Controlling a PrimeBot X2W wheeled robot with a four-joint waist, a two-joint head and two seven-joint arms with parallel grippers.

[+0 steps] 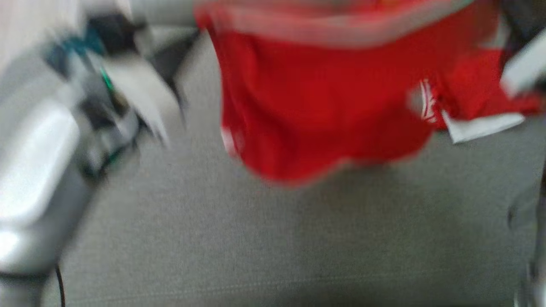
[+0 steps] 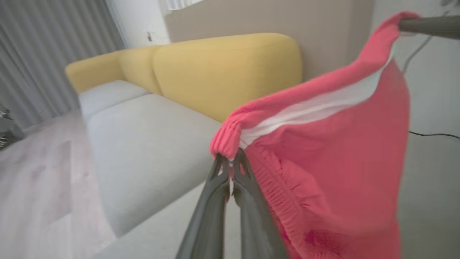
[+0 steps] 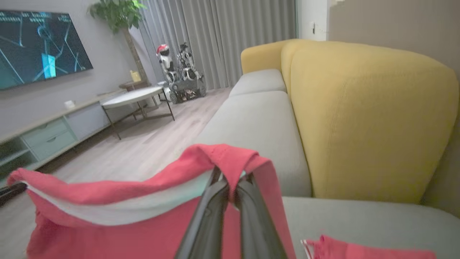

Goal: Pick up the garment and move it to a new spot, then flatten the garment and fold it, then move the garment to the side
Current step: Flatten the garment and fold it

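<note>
Red fabric shorts w/ a white-lined elastic waistband hang in the air over the sofa w/ grey seat cushions & yellow back cushions, stretched by the waistband btwn both hands.

L hand: fingers together, clamped on one gathered end of the waistband. The cloth drops from there on the side away from the sofa's yellow back.

R hand: fingers likewise pinched tight on the other end. The red band folds over the tips & the white lining sags below.

The waistband runs hand to hand w/ a shallow dip mid-span, roughly along the sofa's front edge.

Head view is badly motion-blurred. The shorts spread wide above the grey seat, legs hanging down; another red garment w/ a white logo & a white piece lies on the seat at the right. A pale forearm sits off to the side of the seat.

In right wrist view the other red garment shows low on the seat.

Pale wood floor lies in front of the sofa. On it stands a round-top table w/ thin dark legs. Grey pleated curtains hang beyond the sofa's far end, w/ a second robot w/ a red head parked before them. A wall-mounted TV screen faces the sofa.
</note>
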